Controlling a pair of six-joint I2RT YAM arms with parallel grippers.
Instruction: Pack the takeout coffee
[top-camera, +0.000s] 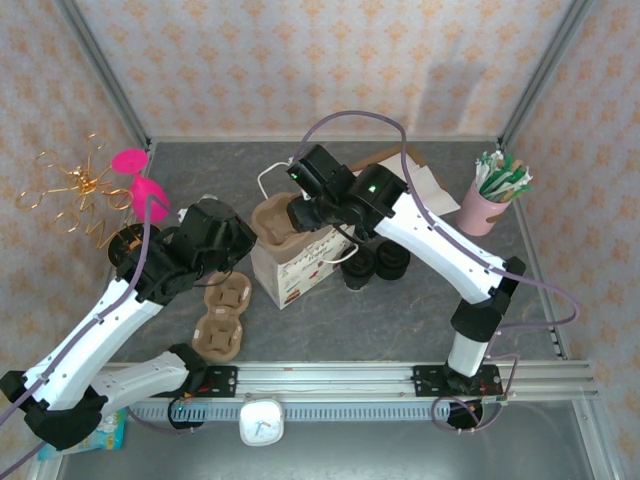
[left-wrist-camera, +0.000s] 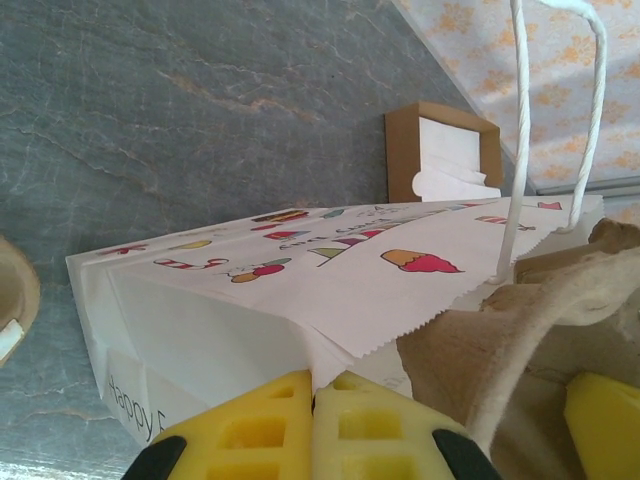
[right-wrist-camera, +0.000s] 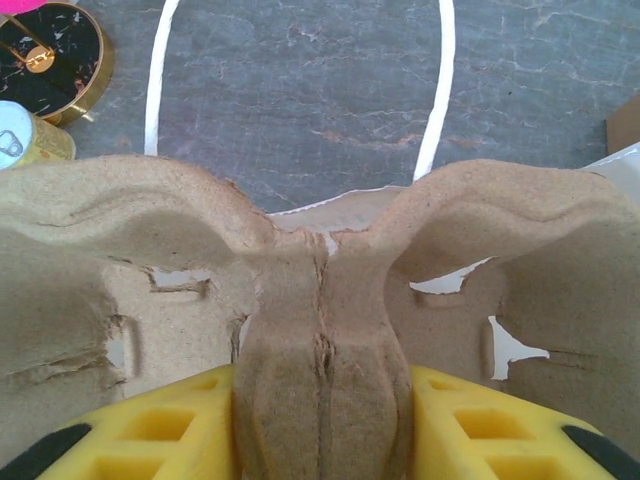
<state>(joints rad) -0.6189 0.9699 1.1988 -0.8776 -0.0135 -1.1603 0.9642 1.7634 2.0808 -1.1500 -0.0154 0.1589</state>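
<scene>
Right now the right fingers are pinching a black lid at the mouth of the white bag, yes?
No. The right fingers pinch a brown pulp cup carrier, not a black lid, at the mouth of the white bag; the right wrist view shows it.

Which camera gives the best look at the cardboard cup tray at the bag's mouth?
The right wrist view: the cup tray is close up, both cup pockets clear. The top view shows it small, sticking out of the bag; the left wrist view catches one edge.

A lab test cell: wallpapered panels (top-camera: 300, 60), aluminium frame (top-camera: 100, 70), grey tabletop (top-camera: 330, 330).
</scene>
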